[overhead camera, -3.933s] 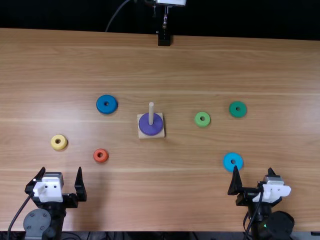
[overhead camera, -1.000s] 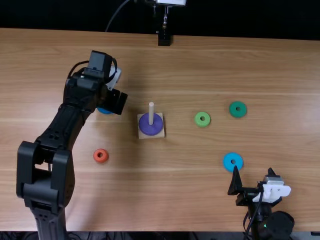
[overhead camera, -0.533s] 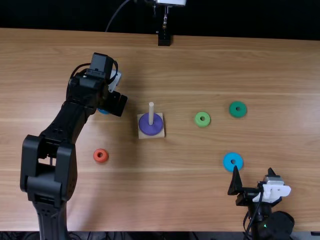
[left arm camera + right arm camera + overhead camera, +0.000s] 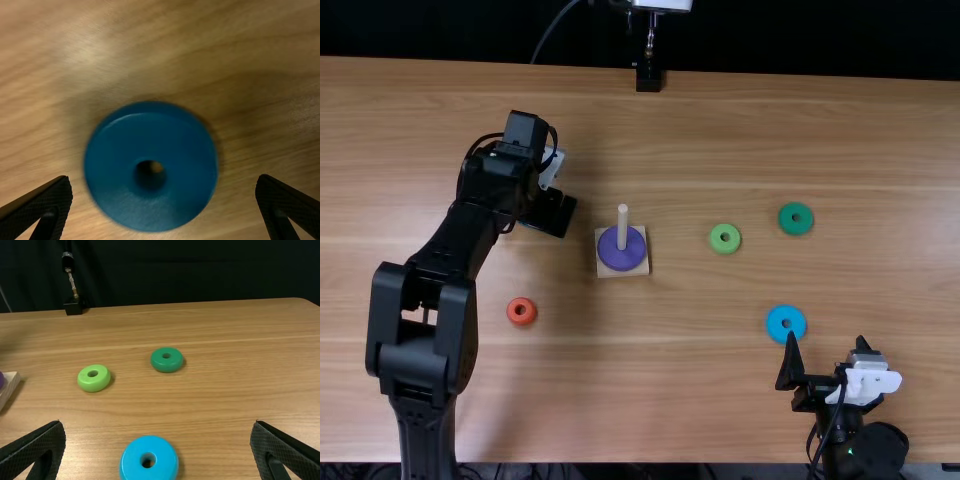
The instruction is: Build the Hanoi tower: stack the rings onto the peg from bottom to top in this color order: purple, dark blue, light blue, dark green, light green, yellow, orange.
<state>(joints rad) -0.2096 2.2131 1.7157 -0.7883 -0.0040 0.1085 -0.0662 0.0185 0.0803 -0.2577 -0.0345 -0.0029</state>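
My left arm [image 4: 458,245] crosses from the bottom edge, where it is cut off, and covers part of the light brown surface [image 4: 710,390]. The orange ring [image 4: 528,318] lies flat beside this arm, apart from it. Farther up is my left tool [image 4: 549,212]; from above, its tips are hard to make out. The left wrist view shows its two fingers spread wide. The dark blue ring [image 4: 150,205] lies flat between them, touching neither and nearer one than the other.

Right of that tool, near the middle, the peg [image 4: 622,228] stands upright on a square wooden base [image 4: 628,273], with the purple ring [image 4: 620,256] around its foot. The peg hides a little of this ring. Next is the light green ring [image 4: 716,241], flat on the surface.

The light blue ring [image 4: 776,318] lies just ahead of my right tool [image 4: 826,342], and a fingertip hides a bit of its rim from above. The dark green ring [image 4: 796,227] is farther up, well apart from this tool, whose fingers stand wide apart with nothing gripped.
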